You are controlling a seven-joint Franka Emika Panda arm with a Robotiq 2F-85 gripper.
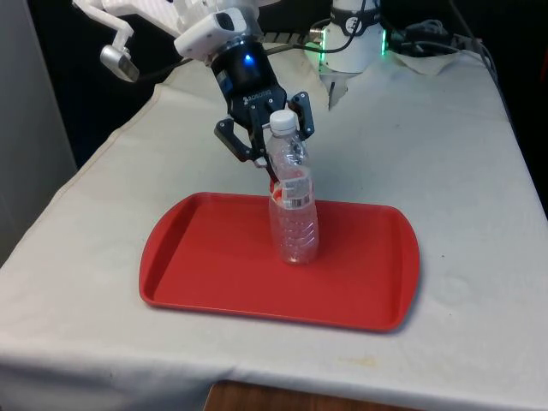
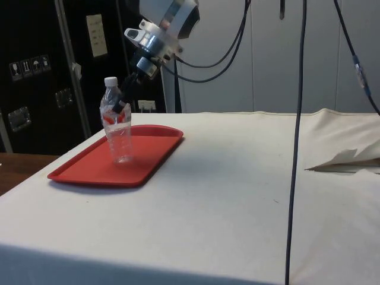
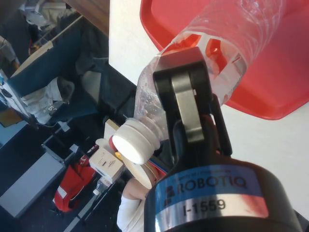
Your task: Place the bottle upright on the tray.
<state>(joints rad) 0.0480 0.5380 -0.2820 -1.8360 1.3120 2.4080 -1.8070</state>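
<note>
Gripping: the tool is clamping the bottle on its upper body, just under the shoulder, with one finger lying across the clear plastic in the wrist view.
Tool approach: it is coming at the bottle from behind and above, slanted, not straight down.
Bottle position: it is standing on the tray, base touching the red floor, near the tray's middle and a little toward its far rim; it is looking upright or close to it in both the front and side views.
Bottle cap: the white cap is sitting above the fingers, screwed on.
Bottle contents: it is appearing empty or nearly so.
Handling, my judgement: it is likely light, thin-walled and easy to dent, with smooth sides that could be slipping under a loose hold; being tall and narrow, it is probably tipping easily.
Best hold, my judgement: the stiffer shoulder or neck below the cap, close to where the tool is holding now.
Tray position: it is lying flat on the worktop, on the near side of the white cloth.
Task stage, my judgement: placing is looking nearly done, with letting go not yet done.
</note>
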